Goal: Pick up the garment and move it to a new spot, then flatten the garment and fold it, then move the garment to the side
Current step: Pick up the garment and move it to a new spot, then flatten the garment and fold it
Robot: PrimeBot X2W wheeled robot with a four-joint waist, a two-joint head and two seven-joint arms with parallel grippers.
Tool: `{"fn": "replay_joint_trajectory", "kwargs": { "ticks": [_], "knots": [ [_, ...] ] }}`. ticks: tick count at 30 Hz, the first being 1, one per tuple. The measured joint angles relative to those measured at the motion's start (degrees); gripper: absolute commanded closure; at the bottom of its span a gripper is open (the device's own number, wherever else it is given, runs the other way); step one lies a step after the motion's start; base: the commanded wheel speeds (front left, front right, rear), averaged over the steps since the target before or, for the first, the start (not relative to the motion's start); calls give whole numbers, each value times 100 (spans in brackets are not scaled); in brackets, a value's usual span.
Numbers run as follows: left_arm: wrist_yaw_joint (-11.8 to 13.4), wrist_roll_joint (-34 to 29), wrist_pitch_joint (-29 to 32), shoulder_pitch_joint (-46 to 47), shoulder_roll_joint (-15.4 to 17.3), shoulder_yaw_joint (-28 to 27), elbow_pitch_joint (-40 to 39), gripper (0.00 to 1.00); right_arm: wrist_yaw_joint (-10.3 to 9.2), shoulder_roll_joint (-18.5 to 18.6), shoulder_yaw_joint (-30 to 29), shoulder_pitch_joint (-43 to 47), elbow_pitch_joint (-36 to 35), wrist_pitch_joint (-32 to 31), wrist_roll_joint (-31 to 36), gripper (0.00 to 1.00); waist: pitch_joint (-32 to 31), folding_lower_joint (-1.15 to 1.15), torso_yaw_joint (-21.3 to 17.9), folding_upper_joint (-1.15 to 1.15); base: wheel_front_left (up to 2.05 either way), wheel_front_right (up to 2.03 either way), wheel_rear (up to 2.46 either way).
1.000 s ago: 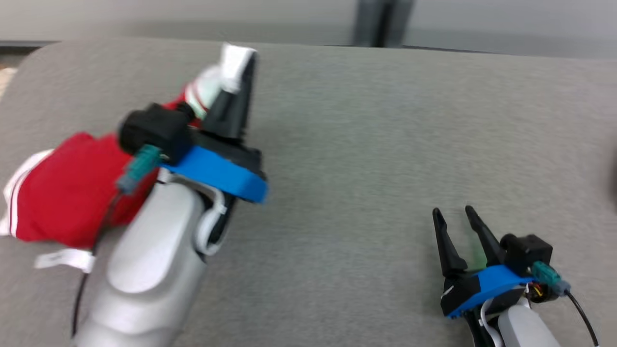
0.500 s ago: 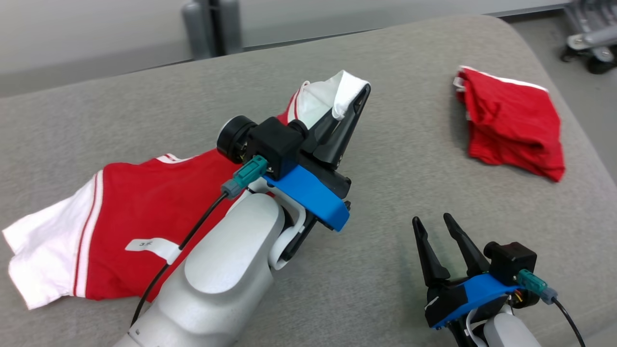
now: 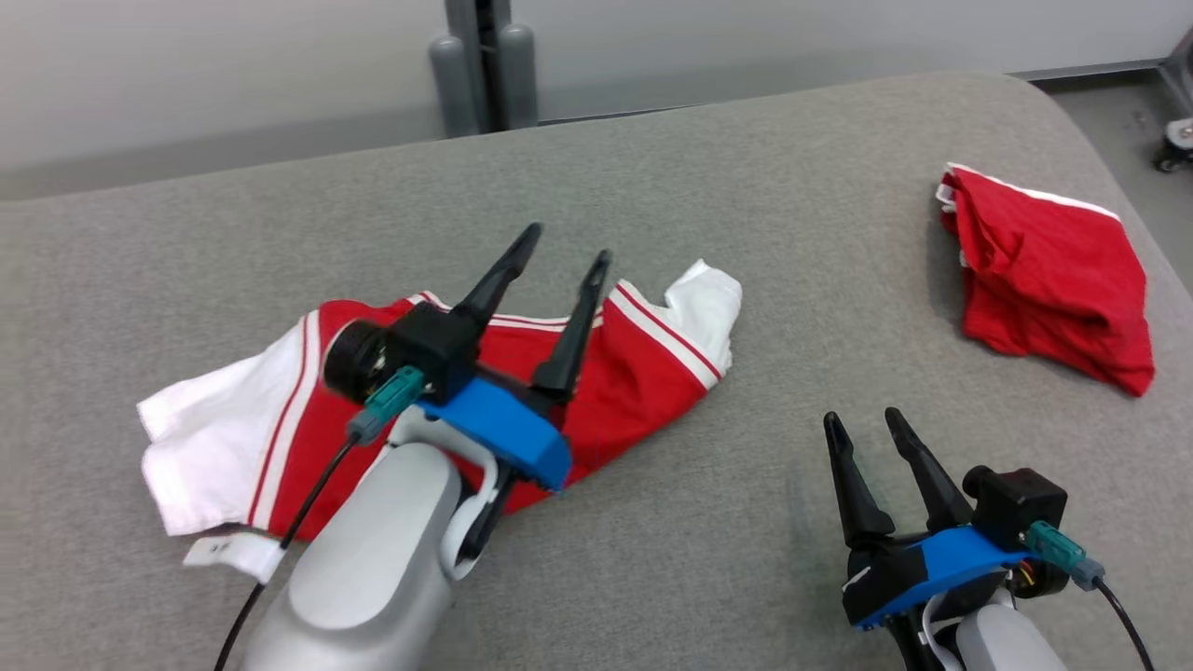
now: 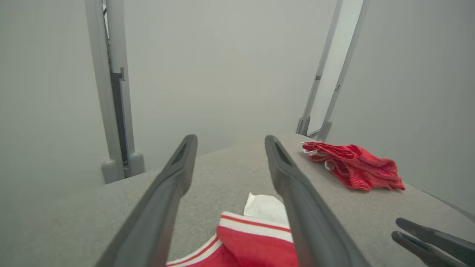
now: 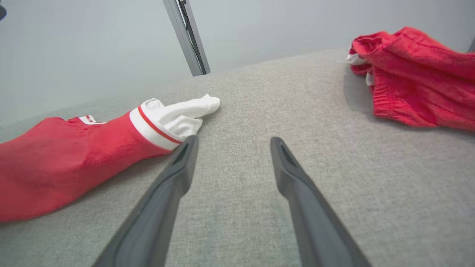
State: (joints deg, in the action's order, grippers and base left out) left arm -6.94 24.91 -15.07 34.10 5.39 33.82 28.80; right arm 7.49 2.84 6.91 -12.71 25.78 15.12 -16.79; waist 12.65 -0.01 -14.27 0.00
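Note:
A red garment (image 3: 643, 373) with white sleeves and striped trim lies crumpled on the grey table (image 3: 746, 140), left of centre. It also shows under the fingers in the left wrist view (image 4: 256, 241) and at the left in the right wrist view (image 5: 74, 155). My left gripper (image 3: 569, 242) hovers over its middle, open and holding nothing (image 4: 230, 139). The forearm hides part of the cloth. My right gripper (image 3: 861, 417) rests open near the table's front right, apart from the garment's white sleeve end (image 5: 234, 139).
A second red garment (image 3: 1053, 289) lies bunched near the table's right edge, also seen in the wrist views (image 4: 352, 167) (image 5: 415, 81). A grey post (image 3: 485, 65) stands behind the table's far edge. Bare grey cloth lies between the two garments.
The left gripper has opened and let go of the white sleeve, which has dropped onto the table. The head camera has shifted. The right gripper stays open.

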Motion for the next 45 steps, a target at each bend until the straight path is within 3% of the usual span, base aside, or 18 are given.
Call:
{"fn": "replay_joint_trajectory", "kwargs": {
  "ticks": [6,13,23,30,37,45],
  "knots": [
    [142,-243,0,-1064,198,-993,-214,0,0,-2,-155,13,52,0,105,0,-219,0,485,0,0,0,0],
    [182,-595,0,-2384,68,-2046,-610,0,0,-3,-294,205,168,0,154,0,-533,0,858,0,0,0,0],
    [82,-1100,0,-3344,-208,-2800,-867,0,0,-3,-366,484,265,0,134,0,-783,0,1069,0,0,0,0],
    [48,-1236,0,-3372,-240,-2944,-851,0,0,-3,-379,497,285,0,159,0,-763,0,1158,0,0,0,0],
    [25,-1078,0,-3225,-247,-2675,-755,0,0,1,-371,194,259,0,375,0,-589,0,1353,0,0,0,0],
    [0,-972,0,-2982,-245,-2385,-620,0,0,-1,626,-957,543,1,354,0,-373,1,1865,0,0,0,0]
  ]
}}
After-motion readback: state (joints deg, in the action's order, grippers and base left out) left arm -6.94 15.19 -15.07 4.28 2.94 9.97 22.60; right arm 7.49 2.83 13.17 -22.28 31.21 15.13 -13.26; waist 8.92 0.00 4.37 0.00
